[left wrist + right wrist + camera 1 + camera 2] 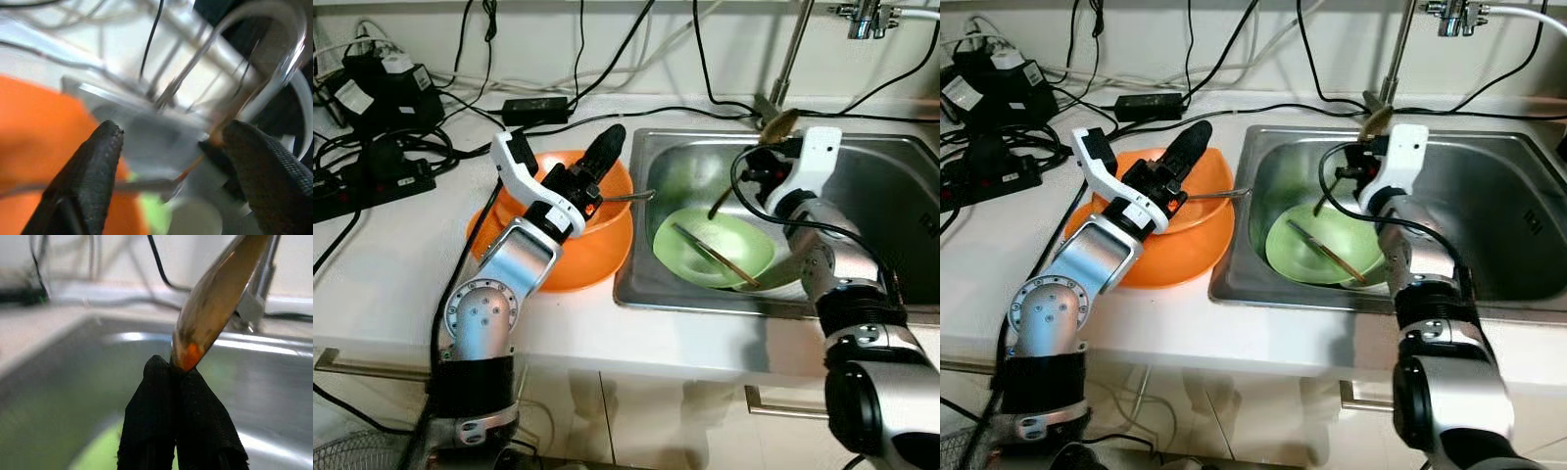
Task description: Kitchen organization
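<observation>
The right gripper (182, 382) has its black fingers pressed together on a brown wooden spoon (215, 298), pinching it low on the bowl, where an orange spot shows just above the fingertips. From the pinch the spoon's long axis rises toward the chrome tap (790, 59), its bowl uppermost, while a thin dark length that may be its handle hangs below the gripper toward the sink. The spoon is held over the back of the stainless steel sink (901, 186), above and behind the round green plate (715, 247) lying in the basin, across which lies one thin utensil, part grey and part brown.

The left gripper (597, 166) hovers over the orange plastic basin (578, 257) on the white tabletop (382, 274), its fingers spread and holding nothing. A slim metal utensil handle (628, 197) crosses the basin's rim toward the sink, just beside those fingers.

The orange basin lies to the robot's left of the spoon, across the sink's rim. If that basin is where the spoon belongs, the right arm must carry it leftward over the rim, where the left arm already sits nearer.
</observation>
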Controlling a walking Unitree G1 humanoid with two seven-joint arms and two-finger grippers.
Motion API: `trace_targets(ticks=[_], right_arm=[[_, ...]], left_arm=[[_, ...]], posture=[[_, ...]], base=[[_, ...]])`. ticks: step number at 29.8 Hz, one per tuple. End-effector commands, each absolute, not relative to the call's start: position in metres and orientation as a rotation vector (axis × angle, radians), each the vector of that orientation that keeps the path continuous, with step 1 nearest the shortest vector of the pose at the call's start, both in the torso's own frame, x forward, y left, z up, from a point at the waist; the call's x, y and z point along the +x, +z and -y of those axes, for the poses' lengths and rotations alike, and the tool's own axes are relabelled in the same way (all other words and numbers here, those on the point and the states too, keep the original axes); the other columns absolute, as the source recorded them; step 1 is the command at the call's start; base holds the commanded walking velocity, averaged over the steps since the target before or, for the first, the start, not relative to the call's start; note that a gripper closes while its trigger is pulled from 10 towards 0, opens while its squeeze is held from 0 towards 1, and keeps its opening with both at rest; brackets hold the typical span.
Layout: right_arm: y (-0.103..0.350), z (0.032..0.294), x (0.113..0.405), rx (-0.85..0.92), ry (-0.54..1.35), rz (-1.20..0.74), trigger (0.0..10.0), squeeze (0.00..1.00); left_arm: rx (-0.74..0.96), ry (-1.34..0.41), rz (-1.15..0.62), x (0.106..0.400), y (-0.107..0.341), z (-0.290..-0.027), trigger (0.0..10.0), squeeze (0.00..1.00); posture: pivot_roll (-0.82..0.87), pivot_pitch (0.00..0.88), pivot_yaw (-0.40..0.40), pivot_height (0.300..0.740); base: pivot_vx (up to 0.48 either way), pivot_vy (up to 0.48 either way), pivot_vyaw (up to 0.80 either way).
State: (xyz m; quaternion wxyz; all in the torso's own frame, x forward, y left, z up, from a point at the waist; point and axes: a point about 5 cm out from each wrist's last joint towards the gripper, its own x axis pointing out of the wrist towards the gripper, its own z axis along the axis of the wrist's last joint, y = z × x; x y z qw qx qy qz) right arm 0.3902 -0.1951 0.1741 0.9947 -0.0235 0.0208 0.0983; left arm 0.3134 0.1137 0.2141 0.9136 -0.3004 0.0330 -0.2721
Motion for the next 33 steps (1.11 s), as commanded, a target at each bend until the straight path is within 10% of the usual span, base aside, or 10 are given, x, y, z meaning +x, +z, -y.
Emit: trace_targets(ticks=[1,22,23,24,31,33], right_arm=[[0.163,0.187,0.387,-0.198,0.29,-0.106,0.0,0.0],[0.141,0.17,0.383,-0.389,0.438,-0.193,0.0,0.0],[0.139,0.171,0.383,-0.396,0.44,-0.2,2.8,0.0],[0.138,0.173,0.382,-0.418,0.44,-0.216,9.6,0.0],[0.128,0.184,0.377,-0.48,0.497,-0.317,10.0,0.0],[0.127,0.186,0.377,-0.491,0.509,-0.336,10.0,0.0]], left_arm=[[-0.505,-0.619,-0.138,0.304,0.204,-0.103,10.0,1.0],[-0.184,-0.652,-0.186,0.292,0.197,-0.112,10.0,1.0],[-0.18,-0.651,-0.185,0.293,0.198,-0.113,10.0,1.0],[-0.174,-0.654,-0.182,0.293,0.198,-0.113,10.0,1.0],[-0.156,-0.642,-0.17,0.295,0.202,-0.113,10.0,0.92],[-0.124,-0.646,-0.167,0.295,0.203,-0.114,10.0,0.55]], posture=[[-0.03,0.0,0.062,0.74],[0.0,0.0,0.058,0.74],[0.0,0.0,0.058,0.74],[0.0,0.0,0.057,0.74],[-0.01,0.0,0.053,0.74],[-0.01,0.0,0.05,0.74]], base=[[0.0,0.0,0.0],[0.0,0.0,0.0],[0.0,0.0,0.0],[0.0,0.0,0.0],[0.0,0.0,0.0],[0.0,0.0,0.0]])
